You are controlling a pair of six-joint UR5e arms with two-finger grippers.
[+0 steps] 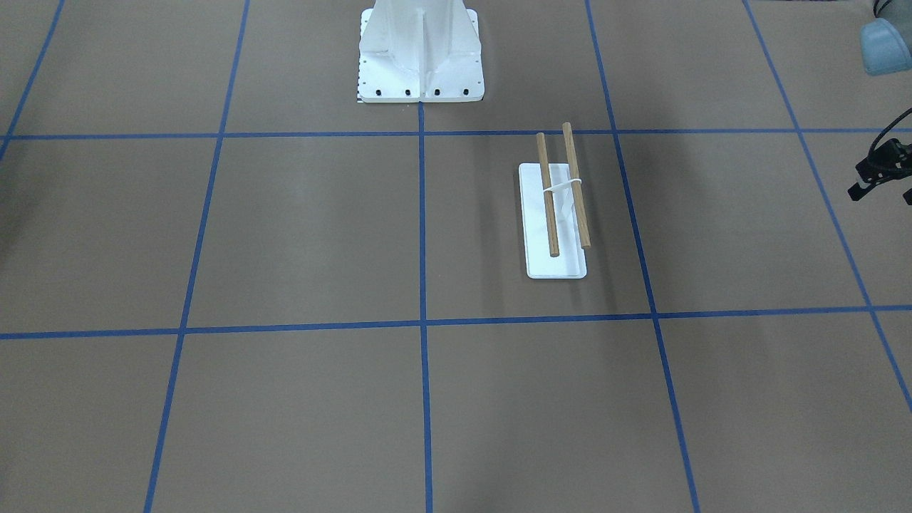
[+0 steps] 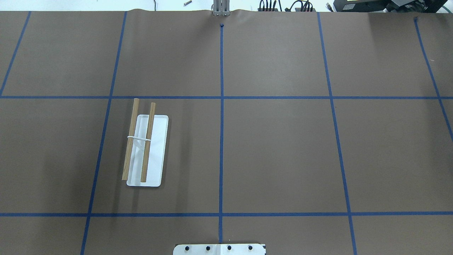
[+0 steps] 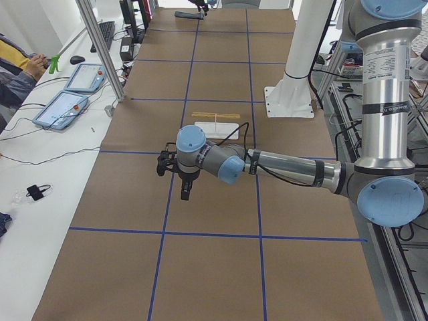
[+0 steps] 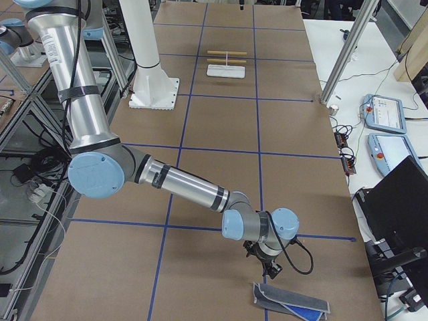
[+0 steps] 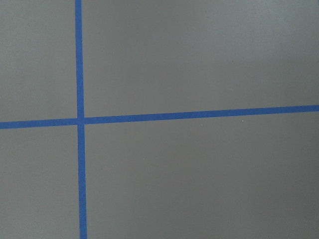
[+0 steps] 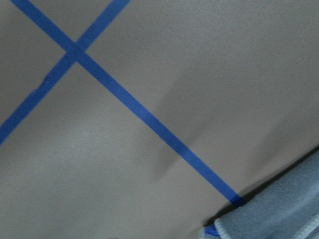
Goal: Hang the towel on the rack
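Right gripper hangs at the lower middle of the right-side view, pointing down just over the table, near the left end of the towel. Its jaws are spread. The towel lies flat on the table along the bottom edge of that view, apart from the gripper as far as can be seen. In the right wrist view its grey corner with a pale hem fills the lower right, lying over a blue tape line. The left gripper points down above the table at centre left of the left-side view; its jaws are spread too. The rack stands upright in the left half of the overhead view, its two dowels parallel, well apart from the towel.
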